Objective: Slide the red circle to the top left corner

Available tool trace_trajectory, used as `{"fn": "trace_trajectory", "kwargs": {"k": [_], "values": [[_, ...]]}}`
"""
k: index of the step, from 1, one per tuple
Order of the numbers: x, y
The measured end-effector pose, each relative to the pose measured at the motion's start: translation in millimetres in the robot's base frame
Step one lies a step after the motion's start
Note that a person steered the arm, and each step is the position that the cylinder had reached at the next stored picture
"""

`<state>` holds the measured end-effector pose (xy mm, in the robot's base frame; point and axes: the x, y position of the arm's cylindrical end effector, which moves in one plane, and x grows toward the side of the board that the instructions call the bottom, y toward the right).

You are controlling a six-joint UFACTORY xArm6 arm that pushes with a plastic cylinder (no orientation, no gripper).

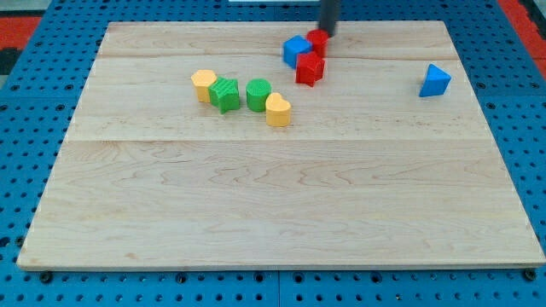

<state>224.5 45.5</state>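
Three blocks are crowding together near the view's top centre: the red circle, a blue cube touching its left, another red block just below. My tip is sitting at the circle's upper right — a plain rod, no jaws to report. Risk: pushing leftward is likely dragging the blue cube along — or the circle is slipping off sideways
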Motion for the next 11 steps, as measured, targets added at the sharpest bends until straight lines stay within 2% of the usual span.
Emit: {"fn": "trace_trajectory", "kwargs": {"k": [1, 2, 3, 4, 6, 7, 8, 9, 10, 11], "values": [[1, -10], [7, 33], [51, 2], [44, -47], [5, -181], [8, -125], [49, -143], [50, -191], [26, -212], [26, -222]]}}
